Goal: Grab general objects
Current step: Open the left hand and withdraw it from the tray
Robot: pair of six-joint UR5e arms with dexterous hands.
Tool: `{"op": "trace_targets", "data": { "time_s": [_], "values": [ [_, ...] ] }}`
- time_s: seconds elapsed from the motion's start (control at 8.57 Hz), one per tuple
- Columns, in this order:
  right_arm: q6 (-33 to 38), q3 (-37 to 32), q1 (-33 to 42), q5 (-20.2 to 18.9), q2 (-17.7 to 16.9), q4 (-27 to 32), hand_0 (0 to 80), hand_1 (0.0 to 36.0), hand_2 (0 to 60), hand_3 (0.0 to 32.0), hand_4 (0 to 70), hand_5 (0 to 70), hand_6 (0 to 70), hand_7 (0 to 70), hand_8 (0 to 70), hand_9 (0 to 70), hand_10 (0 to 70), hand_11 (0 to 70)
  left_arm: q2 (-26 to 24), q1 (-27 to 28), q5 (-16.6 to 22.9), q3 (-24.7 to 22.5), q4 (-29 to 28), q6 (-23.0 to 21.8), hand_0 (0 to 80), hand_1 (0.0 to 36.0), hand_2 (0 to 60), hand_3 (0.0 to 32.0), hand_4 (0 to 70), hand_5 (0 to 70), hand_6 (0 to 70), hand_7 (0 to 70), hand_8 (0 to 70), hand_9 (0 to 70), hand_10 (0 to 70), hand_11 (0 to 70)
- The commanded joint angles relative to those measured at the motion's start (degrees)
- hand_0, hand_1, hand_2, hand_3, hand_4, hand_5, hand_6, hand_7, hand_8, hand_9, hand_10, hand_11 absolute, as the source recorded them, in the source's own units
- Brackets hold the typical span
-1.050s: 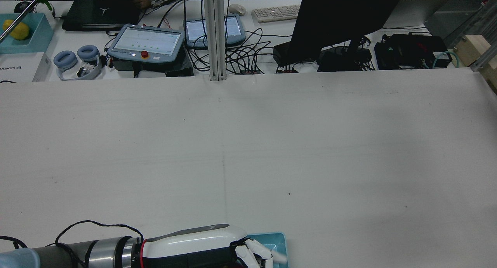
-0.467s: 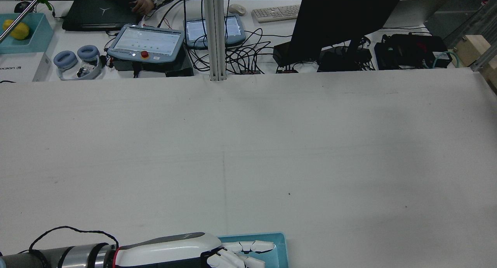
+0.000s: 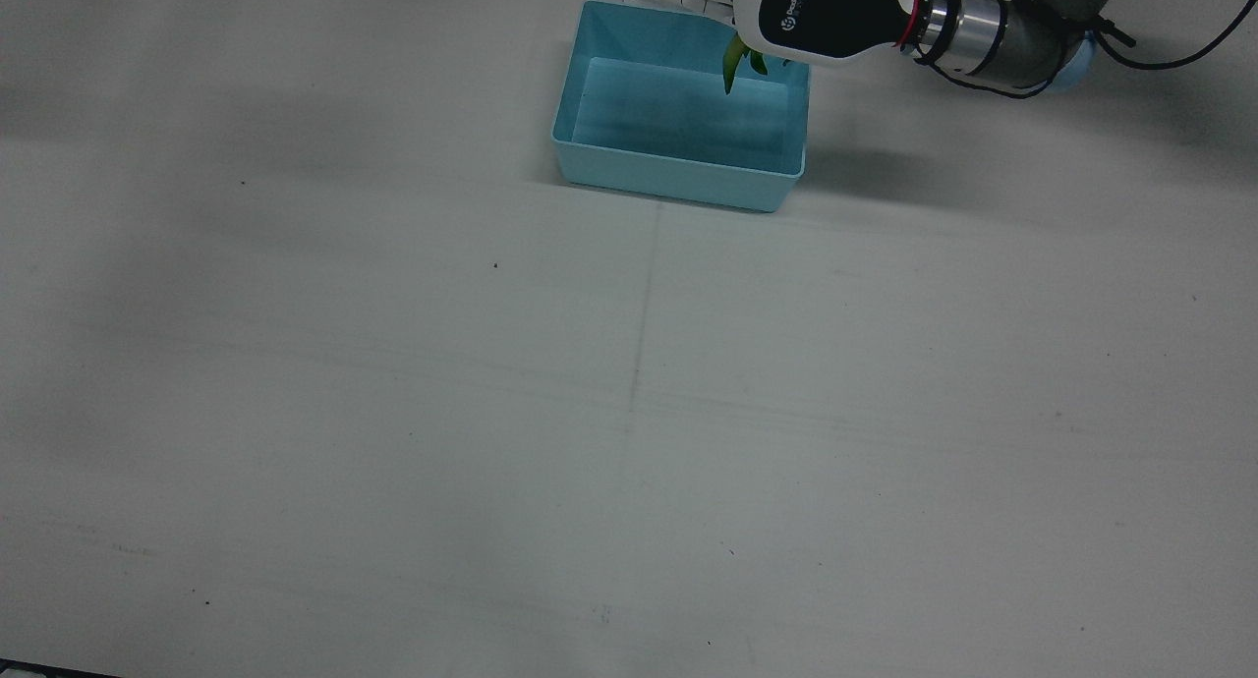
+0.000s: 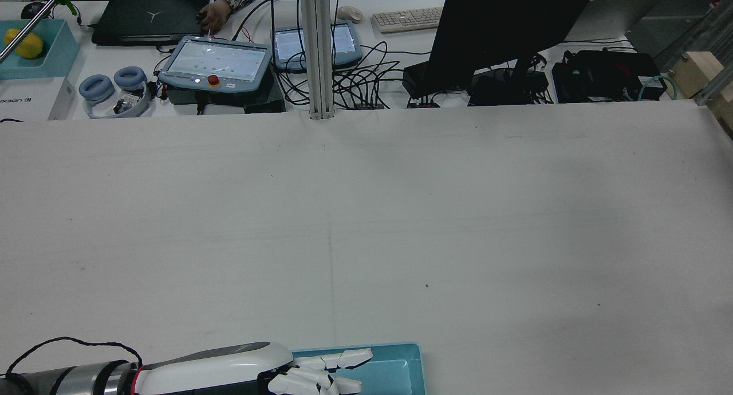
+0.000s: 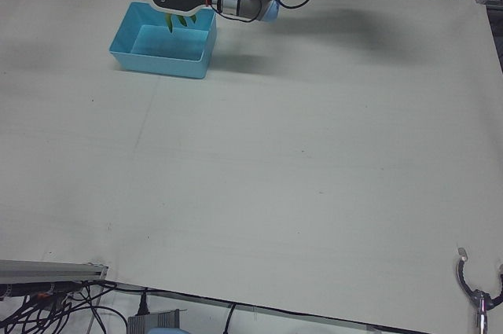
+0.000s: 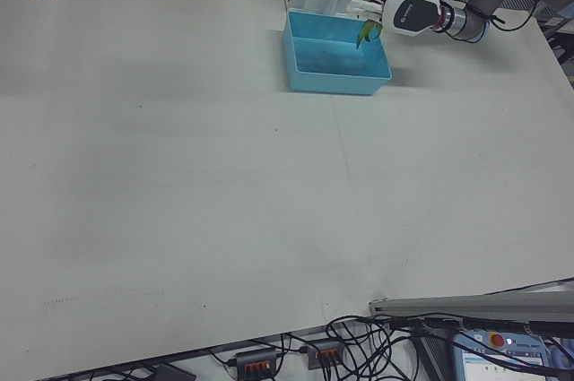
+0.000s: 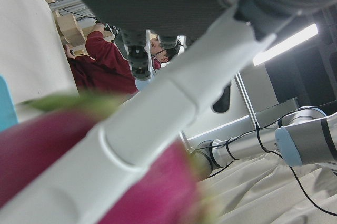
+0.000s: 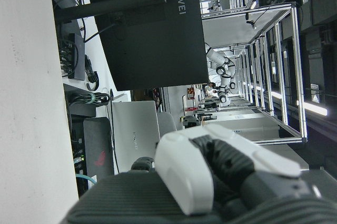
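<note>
White tabletop [image 3: 629,413] lies bare but for one bin. A magenta fruit with green leaves [image 3: 737,61], probably a dragon fruit, hangs over the blue bin [image 3: 678,177] at the table's far edge in the front view, clasped in the left hand [image 3: 821,15], seemingly for dropping inside. Whether the right hand [image 8: 210,176] is open is unclear; it holds nothing visible.

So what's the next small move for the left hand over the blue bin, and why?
Probably opening to let the fruit drop in. The left hand is shut on a magenta fruit, and its green leaves hang over the blue bin, close to a wall. Moving sideways first might snag them.
</note>
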Motion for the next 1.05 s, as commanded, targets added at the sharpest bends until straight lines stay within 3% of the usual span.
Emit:
{"op": "trace_targets", "data": {
  "time_s": [0.0, 0.47, 0.58, 0.7, 0.93],
  "values": [
    [0.0, 0.1, 0.0, 0.0, 0.0, 0.0, 0.0, 0.0, 0.0, 0.0, 0.0, 0.0, 0.0, 0.0, 0.0, 0.0, 0.0, 0.0, 1.5, -0.1, -1.6, -0.6, -1.9, 0.2, 80.0, 36.0, 60.0, 0.0, 0.0, 70.0, 0.0, 35.3, 0.0, 5.6, 0.0, 0.0],
    [0.0, 0.1, 0.0, 0.0, 0.0, 0.0, 0.0, 0.0, 0.0, 0.0, 0.0, 0.0, 0.0, 0.0, 0.0, 0.0, 0.0, 0.0, 2.9, -1.0, -1.7, -0.1, -1.9, -0.2, 80.0, 36.0, 60.0, 0.0, 0.0, 70.0, 0.0, 43.6, 0.0, 7.3, 0.0, 0.0],
    [0.0, 0.0, 0.0, 0.0, 0.0, 0.0, 0.0, 0.0, 0.0, 0.0, 0.0, 0.0, 0.0, 0.0, 0.0, 0.0, 0.0, 0.0, 3.6, -5.1, -2.5, 0.2, -1.7, -0.2, 61.0, 36.0, 60.0, 0.0, 0.1, 70.0, 0.0, 48.3, 0.0, 8.2, 0.0, 0.0],
    [0.0, 0.0, 0.0, 0.0, 0.0, 0.0, 0.0, 0.0, 0.0, 0.0, 0.0, 0.0, 0.0, 0.0, 0.0, 0.0, 0.0, 0.0, 5.5, -7.2, -2.9, 0.2, -2.1, -1.3, 19.6, 0.0, 0.0, 0.0, 3.8, 70.0, 0.0, 44.4, 0.0, 7.4, 0.0, 0.0],
    [0.0, 0.0, 0.0, 0.0, 0.0, 0.0, 0.0, 0.0, 0.0, 0.0, 0.0, 0.0, 0.0, 0.0, 0.0, 0.0, 0.0, 0.0, 6.5, -11.5, -2.9, 1.2, -2.3, -2.5, 19.6, 0.0, 0.0, 0.0, 4.9, 70.0, 0.0, 43.6, 0.0, 7.3, 0.0, 0.0]
  ]
}}
